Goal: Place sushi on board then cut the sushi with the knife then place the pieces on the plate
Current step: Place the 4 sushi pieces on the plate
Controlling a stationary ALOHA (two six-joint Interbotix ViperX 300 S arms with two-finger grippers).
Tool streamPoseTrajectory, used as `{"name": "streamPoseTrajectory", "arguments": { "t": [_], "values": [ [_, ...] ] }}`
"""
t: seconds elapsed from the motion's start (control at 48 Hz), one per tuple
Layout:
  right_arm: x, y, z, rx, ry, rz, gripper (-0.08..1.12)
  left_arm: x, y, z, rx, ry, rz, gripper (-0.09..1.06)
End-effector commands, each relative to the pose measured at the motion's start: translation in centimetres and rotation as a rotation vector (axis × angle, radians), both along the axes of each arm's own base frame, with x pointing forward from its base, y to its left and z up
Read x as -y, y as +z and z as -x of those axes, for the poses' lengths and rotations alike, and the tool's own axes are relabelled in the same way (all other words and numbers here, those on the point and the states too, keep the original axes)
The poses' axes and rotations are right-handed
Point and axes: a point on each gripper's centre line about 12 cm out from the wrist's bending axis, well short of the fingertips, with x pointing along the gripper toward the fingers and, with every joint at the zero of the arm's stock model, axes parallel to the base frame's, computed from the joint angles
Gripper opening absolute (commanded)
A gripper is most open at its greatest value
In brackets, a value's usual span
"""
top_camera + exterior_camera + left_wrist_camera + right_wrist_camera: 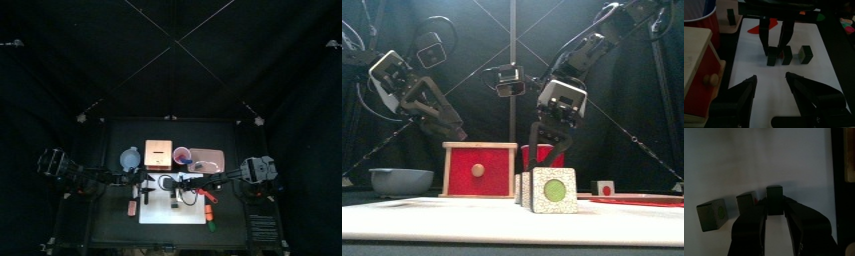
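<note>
R fingers clamped on end sushi piece, which stands on white board mid-table. Other 2 pieces just beside it in a row. L fingers spread wide, empty, above board nr wooden box.

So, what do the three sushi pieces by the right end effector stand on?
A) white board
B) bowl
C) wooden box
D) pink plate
A: the left wrist view shows the sushi pieces upright on the white board, right end effector over them.
</note>
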Motion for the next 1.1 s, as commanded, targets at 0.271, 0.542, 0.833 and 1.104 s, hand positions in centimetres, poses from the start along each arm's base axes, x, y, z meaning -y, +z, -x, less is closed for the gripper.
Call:
{"name": "streamPoseTrajectory", "arguments": {
  "t": [0.271, 0.542, 0.833, 1.104],
  "values": [
    [1.8, 6.0, 2.4, 0.068, -0.07, -0.019, 0.54, 0.0, 0.4, -0.3, 0.018, 0.003, 0.0, 0.86],
    [4.0, 7.1, 8.2, 0.045, -0.187, -0.083, 0.54, 0.0, 0.4, -0.2, 0.015, 0.003, 0.0, 0.86],
    [7.4, 6.6, 14.8, 0.039, -0.344, -0.104, 0.54, -0.1, 0.5, -0.3, 0.02, 0.004, 0.001, 0.86],
    [11.6, 6.2, 17.5, 0.039, -0.497, -0.068, 0.54, -0.1, 0.6, -0.4, 0.021, 0.005, 0.002, 0.86]
  ]
}}
